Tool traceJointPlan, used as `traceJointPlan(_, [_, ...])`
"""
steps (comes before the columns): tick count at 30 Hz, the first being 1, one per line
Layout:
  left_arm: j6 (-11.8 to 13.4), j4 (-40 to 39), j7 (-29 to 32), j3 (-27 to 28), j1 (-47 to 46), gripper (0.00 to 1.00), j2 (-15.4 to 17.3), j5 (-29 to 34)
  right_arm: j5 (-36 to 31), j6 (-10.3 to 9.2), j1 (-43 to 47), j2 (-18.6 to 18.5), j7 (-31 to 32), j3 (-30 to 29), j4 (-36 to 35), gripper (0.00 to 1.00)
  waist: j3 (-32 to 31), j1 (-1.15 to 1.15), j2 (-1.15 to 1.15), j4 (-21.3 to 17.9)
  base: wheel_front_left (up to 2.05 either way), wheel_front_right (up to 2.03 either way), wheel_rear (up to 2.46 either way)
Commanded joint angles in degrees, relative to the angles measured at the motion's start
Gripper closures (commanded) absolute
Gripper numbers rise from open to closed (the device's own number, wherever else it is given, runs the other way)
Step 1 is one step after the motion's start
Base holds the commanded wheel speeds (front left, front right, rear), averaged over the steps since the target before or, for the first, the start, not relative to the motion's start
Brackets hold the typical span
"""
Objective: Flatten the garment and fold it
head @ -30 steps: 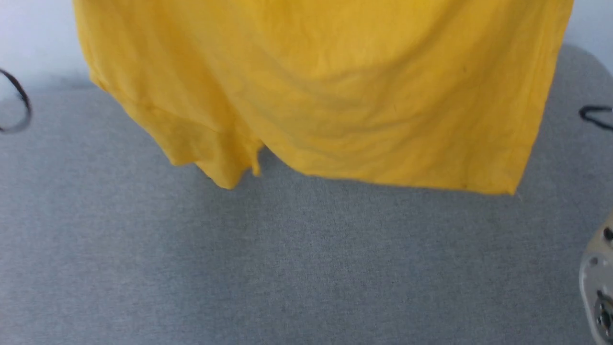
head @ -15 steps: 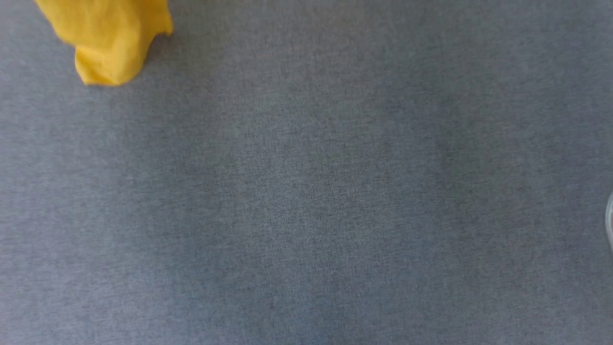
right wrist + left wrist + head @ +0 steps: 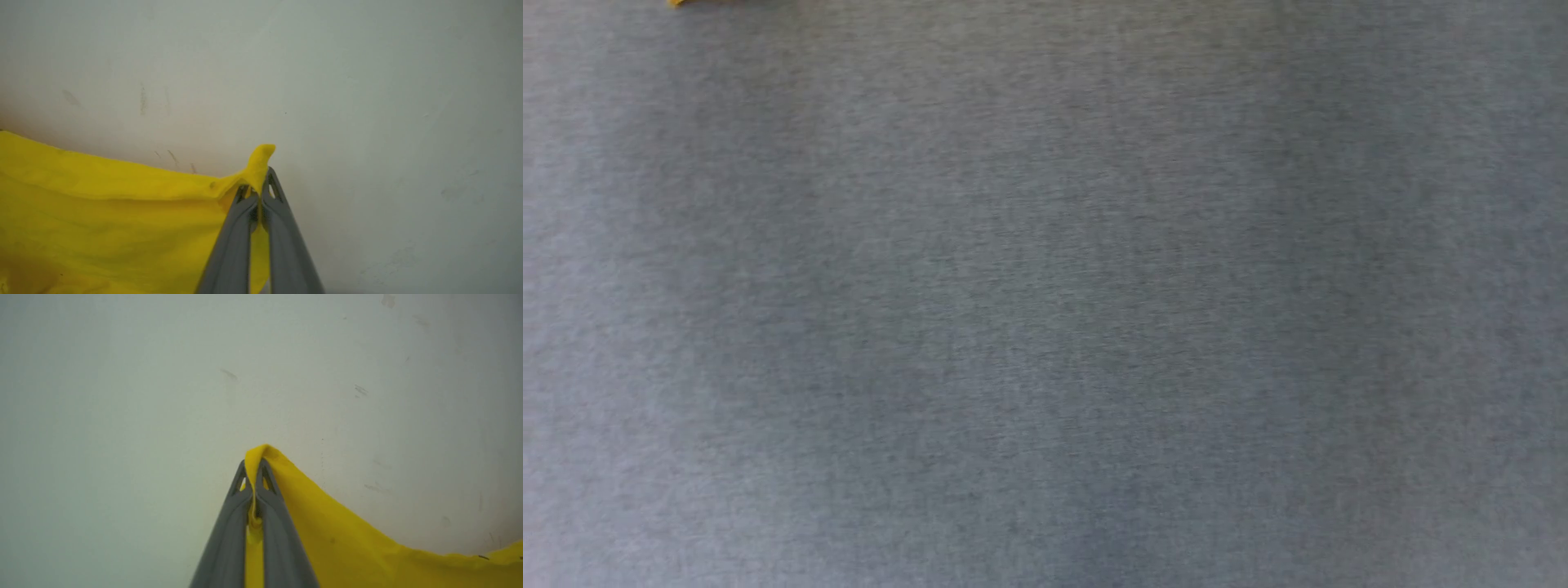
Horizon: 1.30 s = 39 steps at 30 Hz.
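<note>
The garment is a yellow T-shirt held up in the air in front of a pale wall. In the left wrist view my left gripper (image 3: 255, 467) is shut on one corner of the garment (image 3: 327, 539), and the cloth falls away to the lower right. In the right wrist view my right gripper (image 3: 258, 179) is shut on another corner of the garment (image 3: 102, 220), which spreads to the left. In the head view a tiny yellow sliver of the garment (image 3: 676, 2) touches the top edge above the grey table (image 3: 1045, 327).
A pale scuffed wall (image 3: 163, 375) stands behind both grippers. The grey fabric-covered table lies below.
The head view has tilted down: the yellow cloth that covered its upper half a second ago has slid off the top edge, leaving grey table. The cables and table edge have left the picture.
</note>
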Motion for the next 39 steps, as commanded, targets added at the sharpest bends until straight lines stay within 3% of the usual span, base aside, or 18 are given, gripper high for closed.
traceJointPlan(1, [-0.39,-0.74,-0.46,0.06,1.83,1.00,0.39,-0.66,0.42,-0.05,1.18,-0.59,-0.29,0.48,-0.36,1.00,-0.61,-0.01,0.00,1.49,0.00,0.00,0.00])
traceJointPlan(8, [-0.38,-10.66,-0.39,0.56,18.51,1.00,4.09,-4.25,6.66,-0.05,11.08,-5.52,0.94,4.56,-6.71,1.00,-5.39,-0.01,0.00,4.15,0.00,0.00,0.00])
traceJointPlan(15, [5.27,-25.59,0.85,3.71,41.63,1.00,7.98,-8.39,12.85,-0.05,28.37,-9.22,5.26,2.59,-19.50,1.00,-11.96,-0.01,0.00,6.22,0.00,0.00,0.00])
traceJointPlan(22, [11.84,-38.85,2.70,6.31,64.76,1.00,10.38,-11.76,15.60,-0.05,46.30,-6.96,9.22,-0.54,-31.28,1.00,-17.50,-0.01,0.00,6.34,0.00,0.00,0.00])
traceJointPlan(29, [16.14,-44.48,5.06,5.20,85.23,1.00,10.43,-15.00,16.65,-0.05,61.41,-3.98,10.92,-1.67,-35.50,1.00,-23.41,-0.01,0.00,6.38,0.00,0.00,0.00])
traceJointPlan(39, [15.23,-43.42,14.75,-1.92,104.22,1.00,13.69,-20.27,17.87,-0.05,80.94,-5.92,16.23,-2.26,-34.85,1.00,-28.56,-0.01,0.00,6.94,0.00,0.00,0.00])
